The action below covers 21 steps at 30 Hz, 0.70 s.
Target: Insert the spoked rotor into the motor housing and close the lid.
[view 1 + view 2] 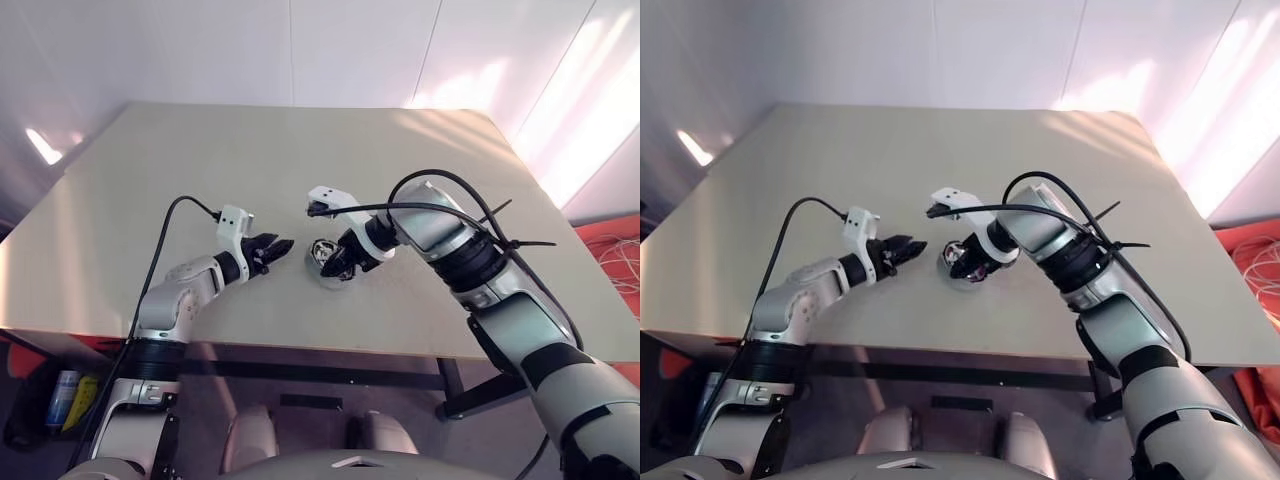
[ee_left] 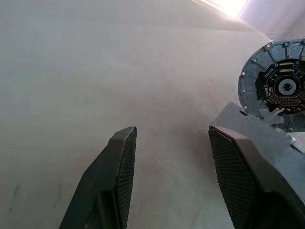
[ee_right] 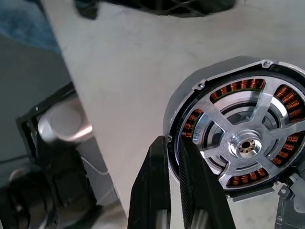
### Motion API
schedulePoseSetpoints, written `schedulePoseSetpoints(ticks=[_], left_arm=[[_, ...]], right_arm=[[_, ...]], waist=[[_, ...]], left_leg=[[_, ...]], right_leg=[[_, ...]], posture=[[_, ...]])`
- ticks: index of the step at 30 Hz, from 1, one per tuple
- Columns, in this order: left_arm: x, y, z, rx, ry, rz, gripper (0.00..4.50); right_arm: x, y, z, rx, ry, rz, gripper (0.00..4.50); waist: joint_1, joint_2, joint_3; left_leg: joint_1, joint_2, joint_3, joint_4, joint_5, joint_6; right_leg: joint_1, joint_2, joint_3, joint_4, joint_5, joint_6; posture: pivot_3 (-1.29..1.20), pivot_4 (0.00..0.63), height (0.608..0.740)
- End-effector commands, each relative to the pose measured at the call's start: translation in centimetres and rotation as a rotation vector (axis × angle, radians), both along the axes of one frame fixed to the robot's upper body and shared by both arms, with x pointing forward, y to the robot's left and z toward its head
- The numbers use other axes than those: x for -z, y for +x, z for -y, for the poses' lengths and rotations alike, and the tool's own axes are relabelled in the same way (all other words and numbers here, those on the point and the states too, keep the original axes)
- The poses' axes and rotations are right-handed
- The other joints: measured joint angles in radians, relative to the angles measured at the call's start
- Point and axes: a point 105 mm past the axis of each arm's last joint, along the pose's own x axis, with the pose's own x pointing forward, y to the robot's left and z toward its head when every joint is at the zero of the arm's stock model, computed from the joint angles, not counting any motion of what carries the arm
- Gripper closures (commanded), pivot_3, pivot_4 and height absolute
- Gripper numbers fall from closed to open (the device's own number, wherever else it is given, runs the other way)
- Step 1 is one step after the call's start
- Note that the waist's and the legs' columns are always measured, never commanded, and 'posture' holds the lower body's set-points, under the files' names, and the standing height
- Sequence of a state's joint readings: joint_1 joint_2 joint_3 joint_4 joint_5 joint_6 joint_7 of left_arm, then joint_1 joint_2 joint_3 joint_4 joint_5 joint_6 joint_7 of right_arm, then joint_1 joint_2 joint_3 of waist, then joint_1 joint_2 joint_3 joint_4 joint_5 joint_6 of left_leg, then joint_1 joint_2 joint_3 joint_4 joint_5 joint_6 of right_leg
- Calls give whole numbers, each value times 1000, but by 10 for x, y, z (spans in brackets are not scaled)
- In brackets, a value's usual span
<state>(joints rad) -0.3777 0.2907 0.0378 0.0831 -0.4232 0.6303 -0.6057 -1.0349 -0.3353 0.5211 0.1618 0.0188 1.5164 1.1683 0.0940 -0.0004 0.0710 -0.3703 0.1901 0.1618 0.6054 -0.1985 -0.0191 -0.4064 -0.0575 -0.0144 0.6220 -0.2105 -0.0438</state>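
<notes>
The motor housing (image 3: 189,97) lies on the table, its coppery windings ringing the silver spoked rotor (image 3: 223,120), which sits inside it. The lid (image 2: 274,86), round with a ribbed grey rim and dark centre, stands raised at the housing's edge. My right gripper (image 3: 172,140) is shut and points down, with its fingertips at the housing's near rim. In the head views this gripper (image 1: 342,266) hangs over the housing (image 1: 328,276). My left gripper (image 1: 278,247) is open and hovers just left of the housing with nothing between its fingers (image 2: 121,157).
The beige table (image 1: 300,160) stretches wide behind and to both sides of the housing. Its front edge runs close below my arms. Blue and yellow items (image 1: 70,395) lie on the floor at the left. A red object with white cables (image 1: 612,250) sits at the right.
</notes>
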Motion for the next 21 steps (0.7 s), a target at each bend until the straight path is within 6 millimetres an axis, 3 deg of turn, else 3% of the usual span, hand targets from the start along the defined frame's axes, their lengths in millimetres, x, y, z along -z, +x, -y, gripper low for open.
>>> schedulePoseSetpoints(ticks=[1,10,16,17,21], left_arm=[[-18,1,-2,-4,-9,65,1916],[-18,-1,-9,-27,1,63,1916],[-18,0,-9,-37,-1,58,1916],[-18,0,-9,-38,-1,59,1916],[-18,0,-10,-41,0,56,1916]], right_arm=[[-16,14,-4,74,8,68,4499],[-18,18,-19,168,22,22,4499],[-23,13,-33,132,101,9,4499],[-23,14,-33,136,99,13,3816],[-26,16,-35,146,100,37,2651]], waist=[[3,0,0],[3,0,0],[3,0,0],[2,0,0],[3,0,0]], left_leg=[[0,0,0,-1,0,0],[2,0,-2,-5,3,-6],[2,-1,-4,-7,5,-8],[2,-1,-4,-8,5,-8],[1,-1,-7,-8,5,-9]], right_leg=[[0,0,0,0,0,0],[0,0,0,0,0,0],[0,0,-2,0,0,0],[0,0,-3,-1,0,0],[0,0,-5,-1,-1,-1]], posture=[[0,0,740],[0,0,740],[0,0,740],[0,0,740],[0,0,740]])
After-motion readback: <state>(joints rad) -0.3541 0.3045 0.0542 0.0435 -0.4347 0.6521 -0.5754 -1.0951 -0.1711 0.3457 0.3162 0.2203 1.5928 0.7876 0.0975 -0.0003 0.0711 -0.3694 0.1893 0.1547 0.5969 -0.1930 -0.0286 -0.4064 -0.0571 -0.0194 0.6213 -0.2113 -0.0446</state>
